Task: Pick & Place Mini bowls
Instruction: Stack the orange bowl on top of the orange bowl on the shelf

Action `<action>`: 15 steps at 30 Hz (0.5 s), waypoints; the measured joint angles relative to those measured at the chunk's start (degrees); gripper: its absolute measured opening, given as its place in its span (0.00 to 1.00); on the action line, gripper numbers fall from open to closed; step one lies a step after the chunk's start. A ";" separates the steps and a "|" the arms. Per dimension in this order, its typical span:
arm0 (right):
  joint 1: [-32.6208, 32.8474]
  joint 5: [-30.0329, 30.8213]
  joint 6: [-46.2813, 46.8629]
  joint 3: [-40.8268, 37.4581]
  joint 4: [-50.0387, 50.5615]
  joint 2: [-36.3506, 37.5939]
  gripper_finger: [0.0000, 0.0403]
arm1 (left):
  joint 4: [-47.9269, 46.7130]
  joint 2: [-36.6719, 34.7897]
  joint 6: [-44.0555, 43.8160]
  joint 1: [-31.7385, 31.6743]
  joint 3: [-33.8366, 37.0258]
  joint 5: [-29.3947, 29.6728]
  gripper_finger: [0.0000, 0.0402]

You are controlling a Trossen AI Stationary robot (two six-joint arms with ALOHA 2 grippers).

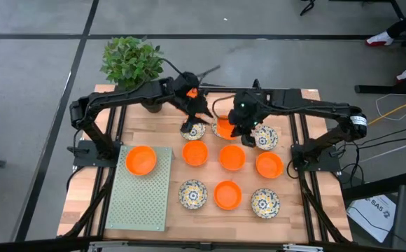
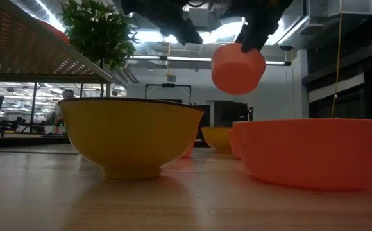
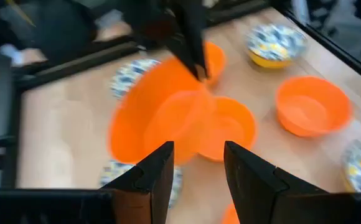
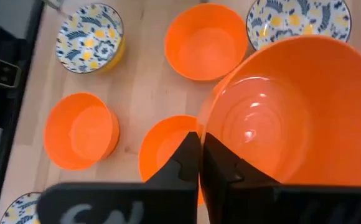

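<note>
1. the right hand (image 4: 199, 163) is clamped on the rim of an orange mini bowl (image 4: 292, 112), held in the air above the bench (image 1: 301, 217), near the 12 o'clock side of the high view.
2. the left hand (image 3: 198, 174) hovers just beside it at about 9 o'clock, fingers apart, gripping nothing.
3. the other mini bowls sit in rows toward 6 o'clock: an orange bowl (image 1: 232, 157) at centre and another orange bowl (image 1: 193, 194) below it.
4. one orange bowl (image 1: 141, 159) rests on the green mat (image 1: 138, 203) at 8 o'clock.
5. a plant (image 1: 131, 60) stands at 11 o'clock.
</note>
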State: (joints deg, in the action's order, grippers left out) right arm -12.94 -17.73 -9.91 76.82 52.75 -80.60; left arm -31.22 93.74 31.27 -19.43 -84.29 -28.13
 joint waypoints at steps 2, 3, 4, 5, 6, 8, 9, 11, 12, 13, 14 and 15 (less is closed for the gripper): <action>2.50 2.95 2.57 0.00 -0.02 0.00 0.01 | -1.69 -0.20 1.09 1.59 0.00 0.24 0.34; 3.75 4.12 3.66 0.00 -0.02 0.00 0.01 | -2.45 -0.26 1.56 2.53 0.00 0.81 0.34; 5.01 4.96 4.72 0.00 -0.02 0.00 0.01 | -3.17 -0.27 1.96 3.55 0.00 1.97 0.34; 6.30 5.73 5.72 0.00 -0.03 0.00 0.01 | -3.87 -0.37 2.32 4.68 0.00 3.75 0.34; 7.61 6.47 6.75 0.00 -0.04 0.00 0.01 | -4.78 -0.67 2.76 5.82 0.02 5.86 0.34; 10.32 7.89 8.42 0.00 -0.04 0.00 0.01 | -5.48 -1.46 3.50 8.48 0.02 10.23 0.34; 11.68 8.70 9.05 0.00 -0.07 0.00 0.01 | -5.80 -1.90 3.51 9.85 0.00 11.99 0.34; 14.57 10.97 9.70 0.00 -0.07 -0.02 0.01 | -6.63 -2.38 2.99 12.45 0.00 13.88 0.34; 15.89 12.18 9.77 0.00 -0.12 -0.02 0.01 | -6.37 -2.38 2.29 13.67 0.00 14.15 0.34; 17.17 13.55 9.91 0.00 -0.15 -0.02 0.01 | -6.64 -2.55 1.42 14.79 0.00 14.33 0.34; 18.53 14.91 10.35 0.00 -0.11 -0.02 0.01 | -7.16 -2.76 0.19 15.89 0.02 14.64 0.34; 19.71 16.36 11.23 0.00 -0.12 -0.02 0.01 | -7.06 -2.97 -1.05 16.98 0.02 15.03 0.34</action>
State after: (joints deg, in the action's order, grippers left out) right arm 6.77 -1.36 1.32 76.82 52.63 -80.62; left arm -38.28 90.76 30.23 -2.45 -84.27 -13.09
